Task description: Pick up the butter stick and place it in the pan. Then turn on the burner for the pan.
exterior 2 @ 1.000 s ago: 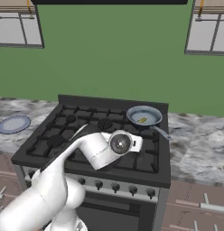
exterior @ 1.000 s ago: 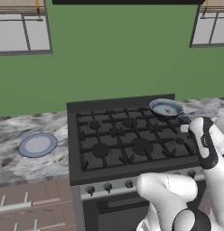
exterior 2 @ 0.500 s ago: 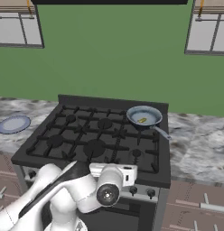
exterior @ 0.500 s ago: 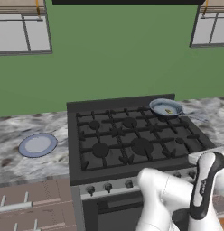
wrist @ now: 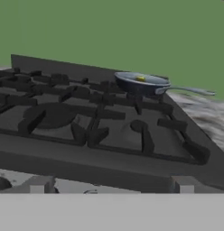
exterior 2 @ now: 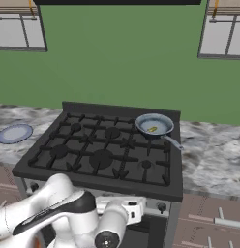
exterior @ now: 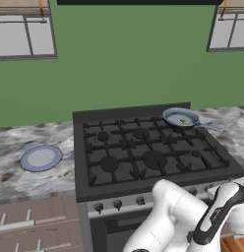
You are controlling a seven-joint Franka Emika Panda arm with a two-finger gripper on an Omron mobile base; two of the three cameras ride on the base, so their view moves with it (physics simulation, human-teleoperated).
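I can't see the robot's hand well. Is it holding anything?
Nothing is held. The small yellow butter stick already lies in the round grey-blue metal pan.

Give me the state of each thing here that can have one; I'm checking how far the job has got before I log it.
butter stick: lying in the pan, not held.
pan: upright on the back right burner, handle toward the counter.
burner: no flame visible.
plate: flat on the counter left of the stove, nothing on it.
stove knobs: untouched; positions unreadable.
end effector: open, low at the stove front.
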